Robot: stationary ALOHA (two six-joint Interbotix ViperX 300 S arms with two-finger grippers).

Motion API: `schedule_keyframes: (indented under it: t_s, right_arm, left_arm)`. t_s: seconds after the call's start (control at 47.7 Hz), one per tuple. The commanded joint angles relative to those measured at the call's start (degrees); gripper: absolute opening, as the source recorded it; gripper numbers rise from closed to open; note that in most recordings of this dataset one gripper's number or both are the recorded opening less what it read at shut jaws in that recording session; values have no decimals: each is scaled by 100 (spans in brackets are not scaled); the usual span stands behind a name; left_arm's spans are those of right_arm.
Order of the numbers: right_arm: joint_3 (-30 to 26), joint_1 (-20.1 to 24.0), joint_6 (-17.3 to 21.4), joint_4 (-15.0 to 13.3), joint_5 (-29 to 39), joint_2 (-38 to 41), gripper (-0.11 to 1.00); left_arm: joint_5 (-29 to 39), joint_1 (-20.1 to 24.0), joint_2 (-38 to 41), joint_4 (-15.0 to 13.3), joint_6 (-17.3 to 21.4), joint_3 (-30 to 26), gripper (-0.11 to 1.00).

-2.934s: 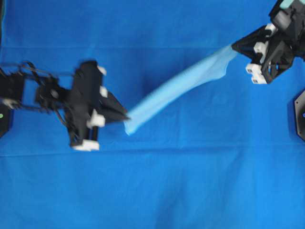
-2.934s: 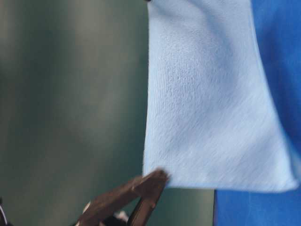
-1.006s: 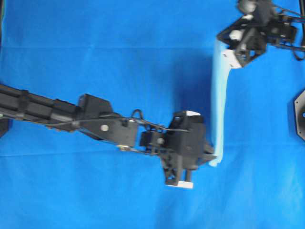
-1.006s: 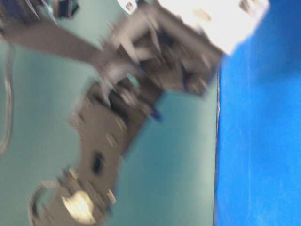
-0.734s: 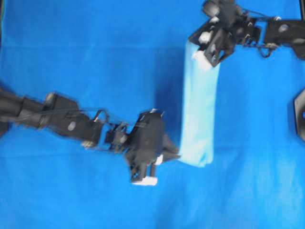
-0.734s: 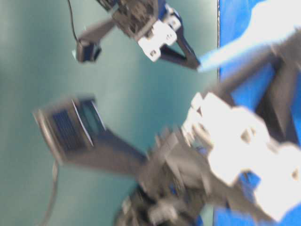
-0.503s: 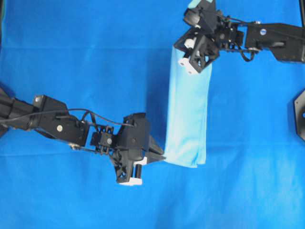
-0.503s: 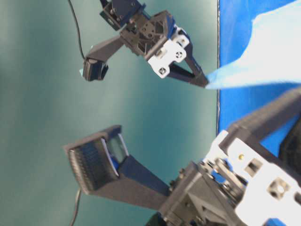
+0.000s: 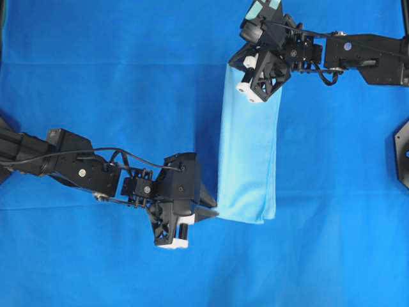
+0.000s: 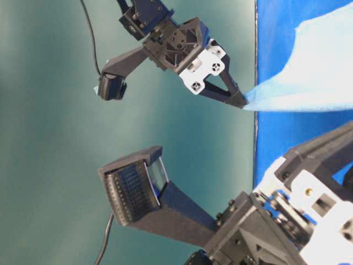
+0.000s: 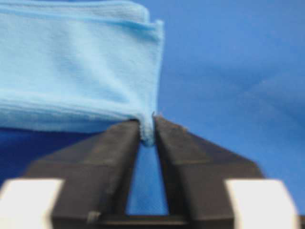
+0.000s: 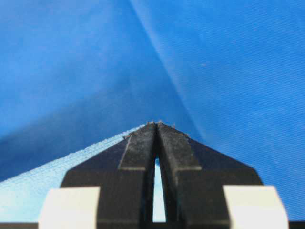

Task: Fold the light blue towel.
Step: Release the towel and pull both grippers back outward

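both arms are matt black, built of boxy segments with small silver screws and thin black cables looping along them. the left claw [image 9: 211, 214] and right claw [image 9: 239, 64] each have tapered black fingers [image 11: 190, 157] mounted on white blocks. a black ribbed camera housing [image 10: 129, 185] sits on one wrist.

No readable text, label or number anywhere — all surfaces plain.

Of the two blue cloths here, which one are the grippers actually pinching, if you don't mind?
The light blue towel, the small pale strip lying folded; the left gripper pinches its corner. The deep royal-blue table cloth merely covers the whole surface underneath.
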Motion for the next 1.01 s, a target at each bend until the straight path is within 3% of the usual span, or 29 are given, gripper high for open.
schedule_keyframes:
  t_s: [0.0, 0.168, 0.231, 0.314, 0.587, 0.817, 0.985]
  right_arm:
    - [-114, -35, 35, -18, -70, -62, 6]
    - [-97, -79, 44, -18, 9, -62, 53]
    - [-97, -79, 35, -44, 35, -62, 64]
    - [-70, -70, 26, -44, 62, -97, 62]
    - [360, -35, 26, -44, 176, -853, 61]
    - [1143, 352, 53, -44, 132, -2153, 61]
    - [1775, 703, 97, -18, -62, -3146, 61]
  left_arm:
    - [-44, 18, -105, 9, 9, -53, 26]
    - [255, 18, -290, 9, 18, 62, 67]
    - [466, 18, -431, 9, 9, 105, 78]
    - [738, 18, -650, 18, 9, 114, 82]
    - [1362, 35, -1529, 44, 26, 264, 80]
    - [1310, 308, -2355, 53, 35, 721, 80]
    - [861, 694, -2821, 53, 62, 1239, 80]
